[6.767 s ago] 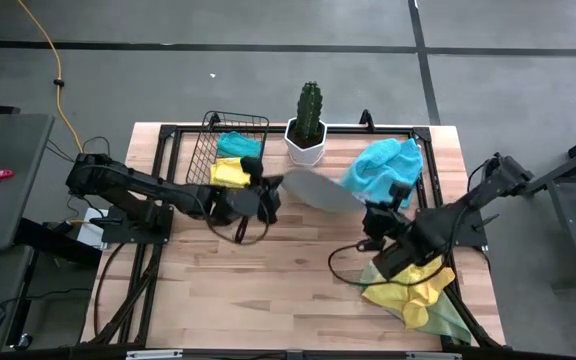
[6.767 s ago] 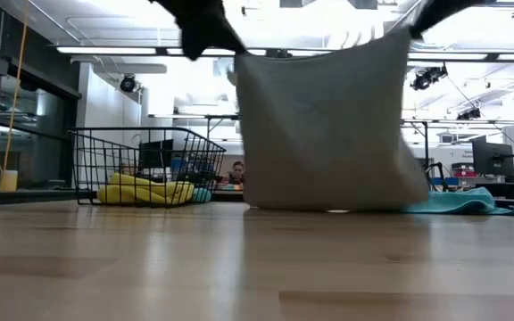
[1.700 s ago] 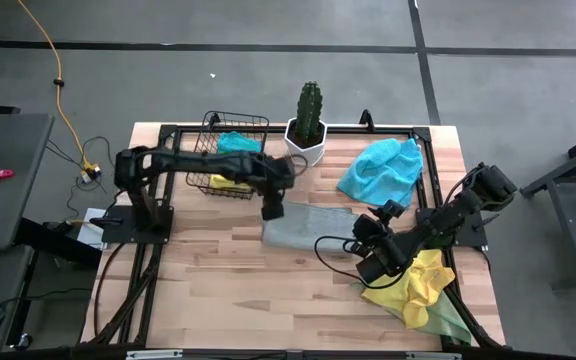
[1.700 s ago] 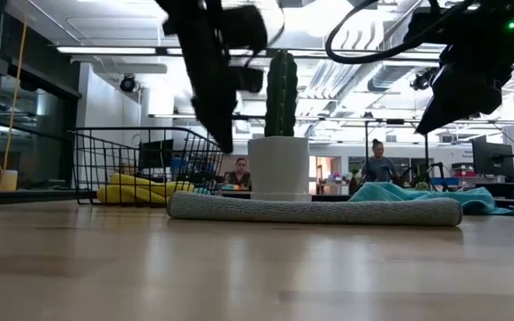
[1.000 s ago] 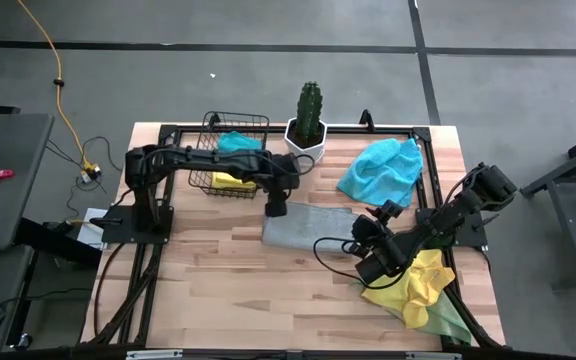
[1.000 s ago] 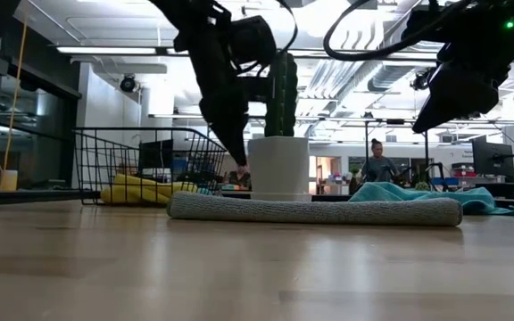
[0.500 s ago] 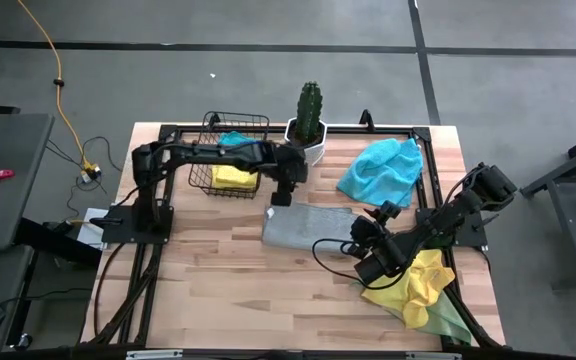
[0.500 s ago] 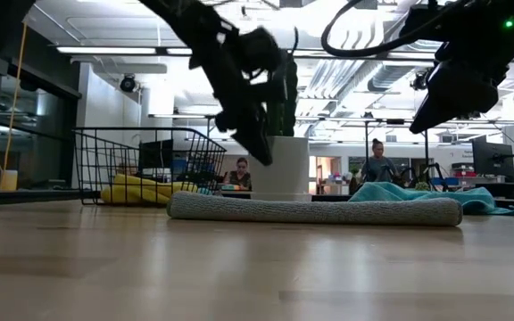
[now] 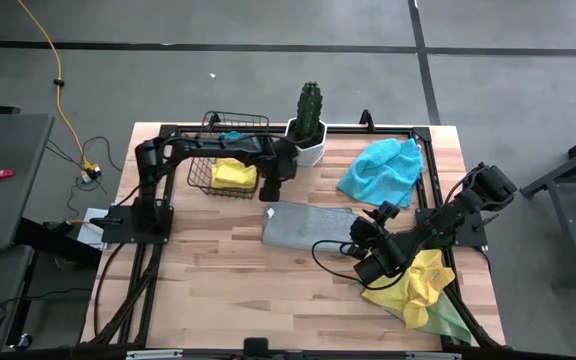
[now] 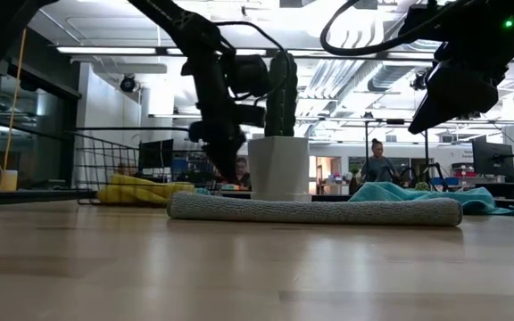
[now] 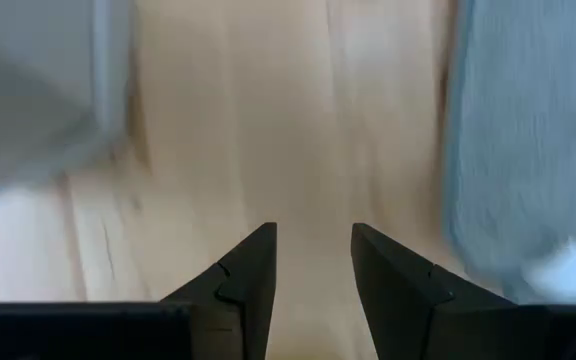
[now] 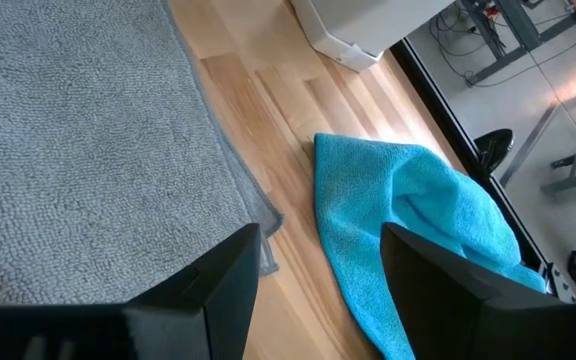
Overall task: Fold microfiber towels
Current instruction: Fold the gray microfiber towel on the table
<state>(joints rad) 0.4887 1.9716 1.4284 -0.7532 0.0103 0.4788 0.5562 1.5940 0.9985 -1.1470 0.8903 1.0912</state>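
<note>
Hanging in the air above the wooden surface [image 9: 228, 270], the left hand [image 9: 270, 189] has its two dark fingers [image 11: 248, 275] spread apart with nothing between them. Just below this hand lies the folded grey soft towel [image 9: 308, 226], flat on the surface, and the hand does not touch it. Right beside the left hand, on its far side, stands the black wire basket [image 9: 230, 150] with a folded bright yellow towel [image 9: 233, 174] and a bit of blue cloth inside. Close to the same hand, a green cactus in a white pot [image 9: 309, 128] stands at the back edge.

The right hand [image 9: 365, 247] hovers off the other end of the grey towel, with its fingers [image 12: 213, 275] spread wide and holding nothing. Past this hand, toward the back, a loose turquoise blue towel [image 9: 381, 167] lies in a crumpled heap. In front of the right hand, near the front corner, a crumpled yellow towel [image 9: 420, 290] sits on top of a pale green one [image 9: 450, 322].

Far off in the room, a person [image 10: 377, 163] stands behind the surface
</note>
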